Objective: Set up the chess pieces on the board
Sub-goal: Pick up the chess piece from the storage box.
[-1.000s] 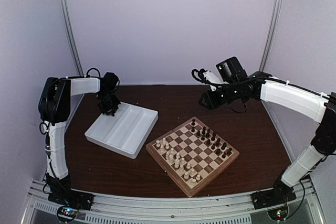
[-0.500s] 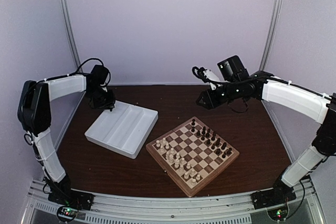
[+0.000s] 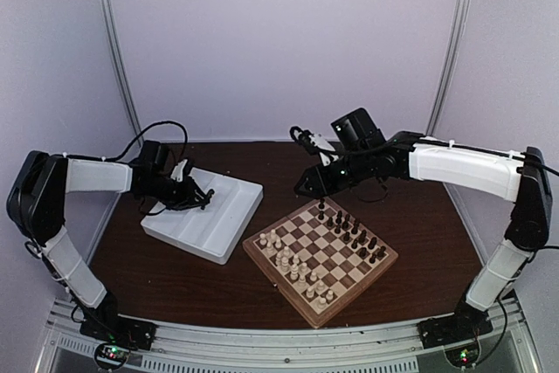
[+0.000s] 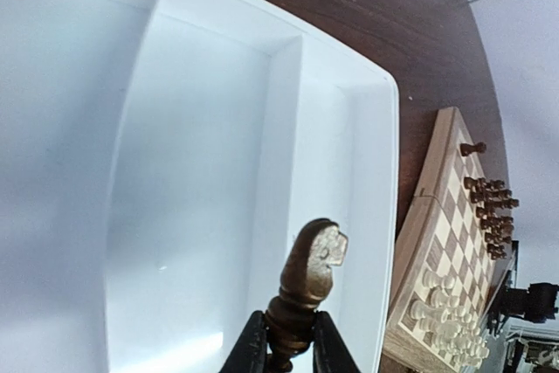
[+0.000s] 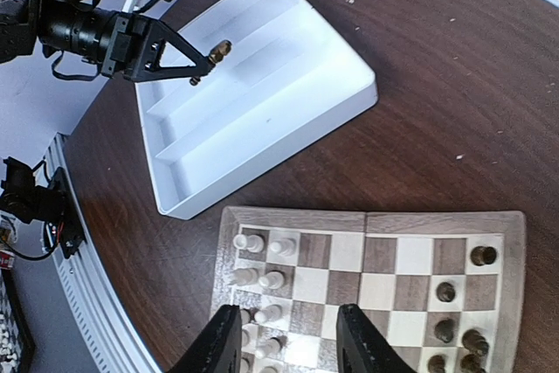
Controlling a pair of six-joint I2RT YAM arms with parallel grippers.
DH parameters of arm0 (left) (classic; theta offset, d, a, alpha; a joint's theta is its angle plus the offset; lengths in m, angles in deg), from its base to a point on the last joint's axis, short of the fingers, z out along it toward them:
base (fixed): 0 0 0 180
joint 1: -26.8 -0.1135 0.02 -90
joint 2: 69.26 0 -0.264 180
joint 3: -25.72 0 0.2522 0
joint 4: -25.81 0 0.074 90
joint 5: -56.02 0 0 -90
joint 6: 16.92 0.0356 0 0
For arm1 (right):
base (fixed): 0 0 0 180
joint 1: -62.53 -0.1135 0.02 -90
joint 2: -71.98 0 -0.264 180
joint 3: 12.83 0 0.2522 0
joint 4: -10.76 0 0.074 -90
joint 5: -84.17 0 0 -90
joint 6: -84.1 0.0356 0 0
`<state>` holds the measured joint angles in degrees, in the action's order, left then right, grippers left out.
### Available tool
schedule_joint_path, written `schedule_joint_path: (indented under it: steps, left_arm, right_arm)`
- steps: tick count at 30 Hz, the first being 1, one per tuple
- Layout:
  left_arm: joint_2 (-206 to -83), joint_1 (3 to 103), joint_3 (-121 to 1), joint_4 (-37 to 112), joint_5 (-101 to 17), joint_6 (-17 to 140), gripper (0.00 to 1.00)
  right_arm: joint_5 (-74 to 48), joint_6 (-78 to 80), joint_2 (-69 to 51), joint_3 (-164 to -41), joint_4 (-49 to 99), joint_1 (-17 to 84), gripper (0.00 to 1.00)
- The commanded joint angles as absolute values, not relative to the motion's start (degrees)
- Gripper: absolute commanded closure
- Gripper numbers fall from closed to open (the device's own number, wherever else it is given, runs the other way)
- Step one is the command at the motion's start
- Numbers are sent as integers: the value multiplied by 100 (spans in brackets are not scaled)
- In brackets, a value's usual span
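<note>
Looked down on a dark brown desk [image 3: 419, 207] boxed in by pale walls. Found the board [image 3: 284, 286] at lower centre of the overhead frame, turned corner-on, with dark chess pieces [image 3: 354, 235] along its upper-right side and cream pieces [image 3: 293, 266] along its lower-left. Found a white tray [image 3: 183, 240] just left of it. Caught the left hand [image 4: 290, 342] pinched narrow on the base of a dark knight [image 4: 313, 259], head jutting past the fingertips, over the tray; probably needed tipping upright to stand on a square. Caught the right hand [image 5: 288, 338] spread partway, gripping nothing, hovering near the board's upper corner, moving in toward the left hand.
</note>
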<state>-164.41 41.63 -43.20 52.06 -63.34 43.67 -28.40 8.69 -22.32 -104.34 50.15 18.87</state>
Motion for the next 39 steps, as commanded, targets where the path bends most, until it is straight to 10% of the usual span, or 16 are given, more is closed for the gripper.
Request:
schedule_joint_path:
  steps: [1, 23, 39]
  left_arm:
    - [-16288, 4144, -3712, 3227, -7553, 4317, 84]
    - [-15199, 5291, -2888, 2112, -7855, 5378, 82]
    - [-15223, 5585, -3114, 2241, -8106, 5637, 81]
  right_arm:
    - [-3134, 1495, -2648, -10691, 4383, 1617, 59]
    - [-3969, 3042, -3788, -11465, 3035, 1314, 48]
    - [-4223, 3206, -4025, -11667, 2987, 1278, 60]
